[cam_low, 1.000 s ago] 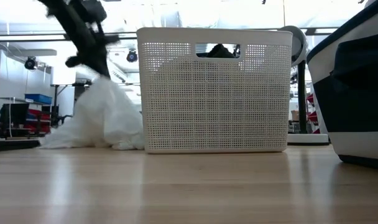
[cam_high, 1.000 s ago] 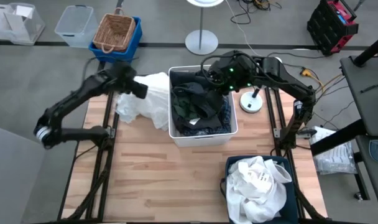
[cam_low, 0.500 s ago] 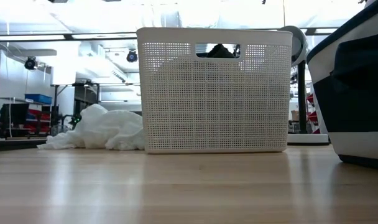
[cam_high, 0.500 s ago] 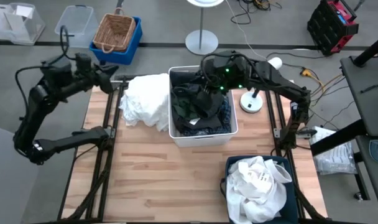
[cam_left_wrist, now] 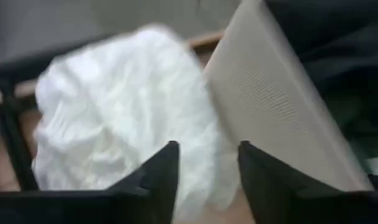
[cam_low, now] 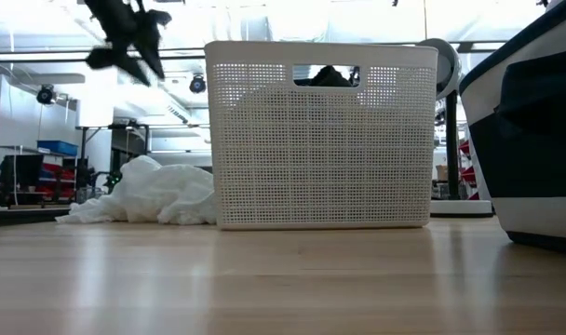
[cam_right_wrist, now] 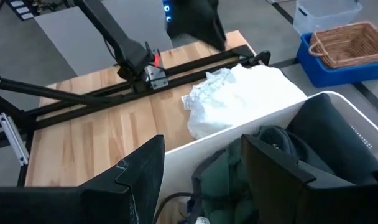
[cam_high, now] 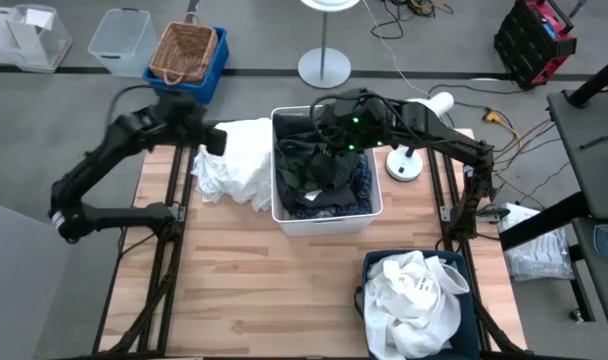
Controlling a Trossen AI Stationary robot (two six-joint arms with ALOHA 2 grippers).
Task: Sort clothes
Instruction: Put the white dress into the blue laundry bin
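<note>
Wooden bench (cam_high: 254,270) of pale planks on a grey floor (cam_high: 44,300). Beyond its far edge: a blue crate (cam_high: 212,70) holding a wicker basket (cam_high: 184,50), a clear plastic tub (cam_high: 119,40), the round white base of a lamp stand (cam_high: 324,67), loose cables (cam_high: 404,20) and a red-and-black rack (cam_high: 536,40); a small white desk lamp (cam_high: 406,165) stands at the bench's right edge. Low view: a bright workshop with ceiling lights (cam_low: 264,19) and shelving with red and blue boxes (cam_low: 50,163) at the left.
</note>
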